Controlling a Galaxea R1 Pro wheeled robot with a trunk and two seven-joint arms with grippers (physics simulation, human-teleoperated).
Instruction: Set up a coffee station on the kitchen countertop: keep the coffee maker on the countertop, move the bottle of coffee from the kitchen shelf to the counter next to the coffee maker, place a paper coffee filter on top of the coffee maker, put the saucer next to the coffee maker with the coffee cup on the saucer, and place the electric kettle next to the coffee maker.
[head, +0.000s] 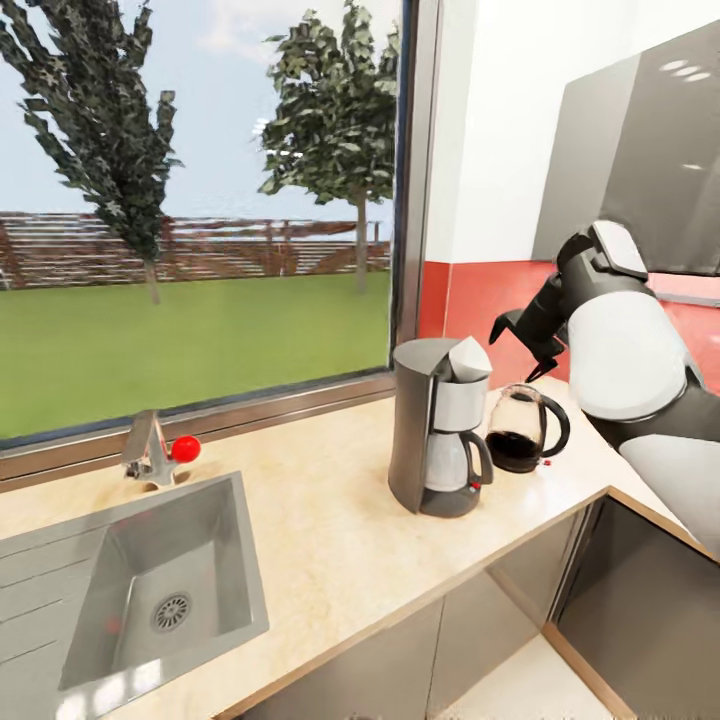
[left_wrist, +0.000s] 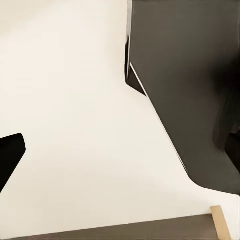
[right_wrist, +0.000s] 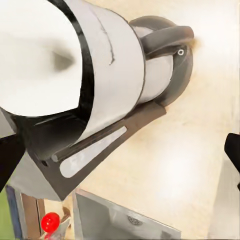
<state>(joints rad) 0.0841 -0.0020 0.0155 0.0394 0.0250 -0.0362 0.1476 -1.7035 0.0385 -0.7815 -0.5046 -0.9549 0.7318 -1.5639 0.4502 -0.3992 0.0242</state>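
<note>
The coffee maker (head: 440, 430) stands on the kitchen countertop (head: 330, 530) near the corner. A white paper coffee filter (head: 468, 358) rests on its top. Just to its right sits the electric kettle (head: 525, 428), dark liquid inside. My right gripper (head: 520, 345) hovers open above the kettle, beside the coffee maker's top, holding nothing. The right wrist view looks down on the paper coffee filter (right_wrist: 35, 55) and coffee maker (right_wrist: 115, 60), right gripper (right_wrist: 120, 155) spread wide. My left gripper (left_wrist: 120, 150) is open and empty. The bottle of coffee, saucer and coffee cup are out of view.
A steel sink (head: 215, 500) with a faucet and red knob (head: 185, 448) lies left of the coffee maker. A large window runs behind the counter, red backsplash at the corner. The left wrist view faces a pale surface and a dark cabinet panel (left_wrist: 190, 90).
</note>
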